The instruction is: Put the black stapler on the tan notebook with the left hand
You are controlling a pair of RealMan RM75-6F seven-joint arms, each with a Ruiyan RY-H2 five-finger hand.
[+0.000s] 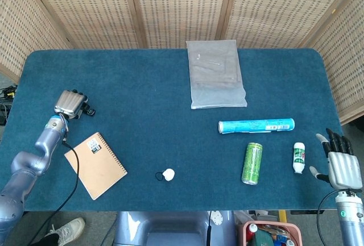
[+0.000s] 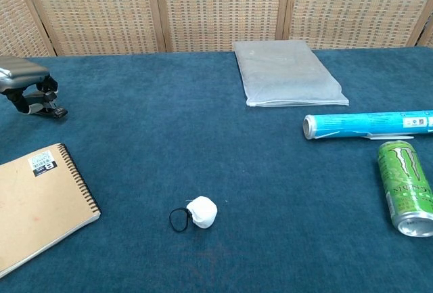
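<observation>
The black stapler [image 1: 89,110] lies on the blue table near its left edge, mostly covered by my left hand [image 1: 69,104]. In the chest view my left hand [image 2: 24,80] sits on top of the stapler [image 2: 54,109] with its fingers curled down around the body; only the stapler's near end sticks out. The tan notebook [image 1: 96,165] lies flat a little nearer than the stapler, apart from it, and also shows in the chest view as the spiral-bound notebook [image 2: 37,201]. My right hand [image 1: 343,166] hangs off the table's right front corner, fingers spread, holding nothing.
A clear plastic bag [image 1: 216,81] lies at the back centre. A blue tube [image 1: 256,125], a green can [image 1: 252,163] and a small white bottle [image 1: 299,158] lie on the right. A white lump with a black ring [image 1: 168,174] sits front centre.
</observation>
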